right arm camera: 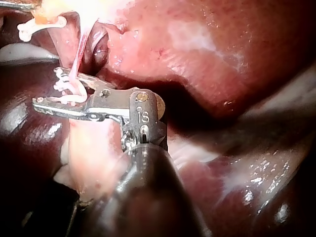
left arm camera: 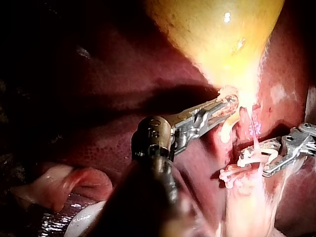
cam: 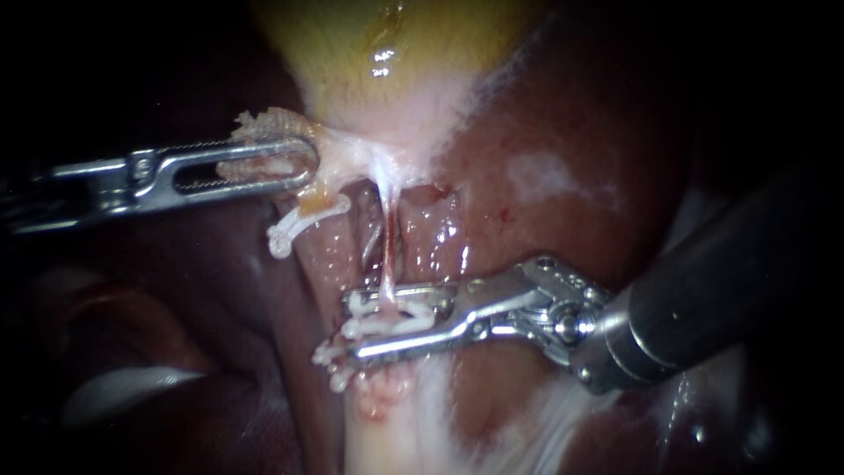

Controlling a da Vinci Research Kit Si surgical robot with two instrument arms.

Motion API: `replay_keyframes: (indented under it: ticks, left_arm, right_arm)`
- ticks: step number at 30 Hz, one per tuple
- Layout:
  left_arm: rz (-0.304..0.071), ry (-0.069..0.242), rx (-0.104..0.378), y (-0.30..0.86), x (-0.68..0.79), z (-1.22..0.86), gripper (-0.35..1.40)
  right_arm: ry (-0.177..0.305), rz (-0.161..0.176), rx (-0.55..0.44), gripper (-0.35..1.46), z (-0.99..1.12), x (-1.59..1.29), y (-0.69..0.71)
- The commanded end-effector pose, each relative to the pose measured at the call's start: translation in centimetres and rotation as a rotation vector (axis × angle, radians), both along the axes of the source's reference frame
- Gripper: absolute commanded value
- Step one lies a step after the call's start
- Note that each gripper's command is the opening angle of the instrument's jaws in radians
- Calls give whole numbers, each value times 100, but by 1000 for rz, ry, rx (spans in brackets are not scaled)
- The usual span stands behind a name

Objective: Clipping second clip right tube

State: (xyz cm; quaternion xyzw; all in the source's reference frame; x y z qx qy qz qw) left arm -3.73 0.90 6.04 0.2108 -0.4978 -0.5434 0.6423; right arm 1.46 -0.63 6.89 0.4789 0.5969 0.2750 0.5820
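Endoscope view. The liver (cam: 563, 132), dark red and glistening, fills the field. The gallbladder (cam: 352, 44), yellow, lies at 12 o'clock and narrows to a pale neck toward the centre. The right instrument (cam: 352, 327) enters from 4 o'clock, its thick dark shaft ending in a metal pincer that points toward 9 o'clock. The two jaws stand a little apart and press on a white loaded clip (cam: 396, 315) from above and below. The left instrument (cam: 308, 158) enters from 9 o'clock. Its slotted pincer is closed on pale tissue at the gallbladder's neck.

The right tube (cam: 388, 255), a thin pink strand, runs from the neck toward 6 o'clock and passes between the right pincer's jaws, inside the loaded clip. A seated clip (cam: 332, 359), white, lies just beside the lower jaw at 7 o'clock. A third clip (cam: 294, 227) sits on tissue under the left pincer.

Right wrist view. The right tube (right arm camera: 79, 54) enters the loaded clip (right arm camera: 66, 85) from ahead of the instrument.
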Motion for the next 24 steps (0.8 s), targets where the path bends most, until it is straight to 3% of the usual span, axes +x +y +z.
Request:
replay_keyframes:
  ticks: [1,6,9,10,15,24]
  left_arm:
    - [0,0,0,0,0,0,-8]
    - [0,0,0,0,0,0,-8]
    - [0,0,0,0,0,0,-8]
    - [0,0,0,0,0,0,-8]
    - [0,0,0,0,0,0,-10]
    - [0,0,0,0,0,0,-10]
  right_arm:
    - [0,1,0,42,0,0,0]
    - [-18,23,1,22,-1,-1,3]
    - [-23,29,3,-27,-3,-5,6]
    - [-27,25,2,-35,-3,-6,7]
    - [-122,2,-24,-35,-4,-11,8]
    - [-124,0,-24,-35,-3,-13,9]
